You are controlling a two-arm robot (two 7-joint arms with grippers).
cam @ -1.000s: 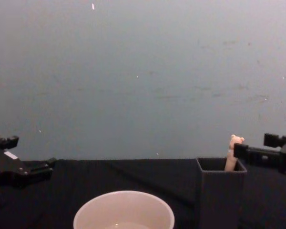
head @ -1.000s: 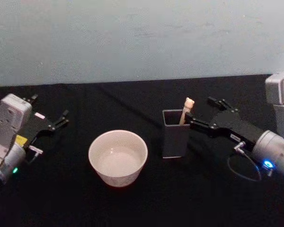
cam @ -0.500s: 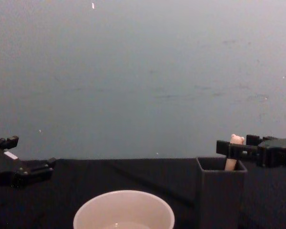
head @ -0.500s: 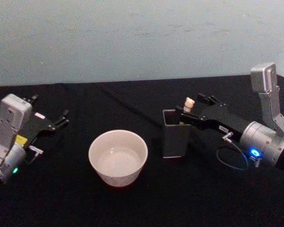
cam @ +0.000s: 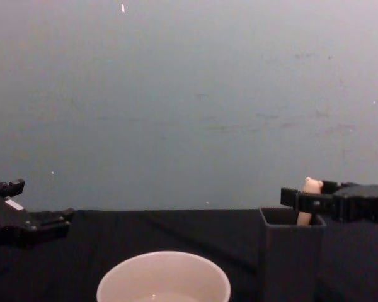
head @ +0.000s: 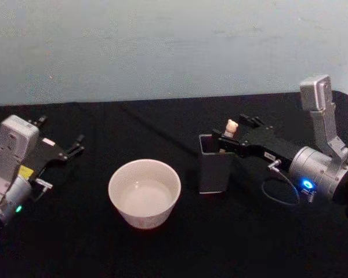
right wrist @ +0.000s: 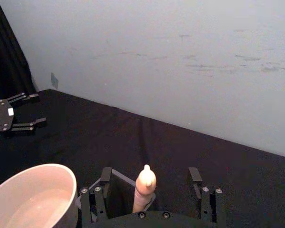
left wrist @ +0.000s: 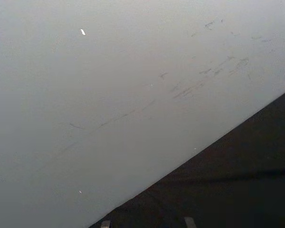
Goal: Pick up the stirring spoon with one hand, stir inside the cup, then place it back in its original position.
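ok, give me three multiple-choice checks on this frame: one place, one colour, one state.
1. Where is the stirring spoon? A) held in mid-air B) standing in the holder C) lying flat
2. Colour of the cup? A) cream-white B) blue C) red
3. State of the right gripper? A) shut on the spoon B) open, straddling the spoon's handle C) shut, empty

Answers: B, the bear-topped handle sticks up out of the dark grey holder; A, the cup's wall and rim are cream-white; B, the right wrist view shows a gap on each side of the handle. The left gripper sits idle at far left, open.

A lab-like test bench: black-draped table (head: pixel 162 249) before a plain pale wall (head: pixel 162 46)
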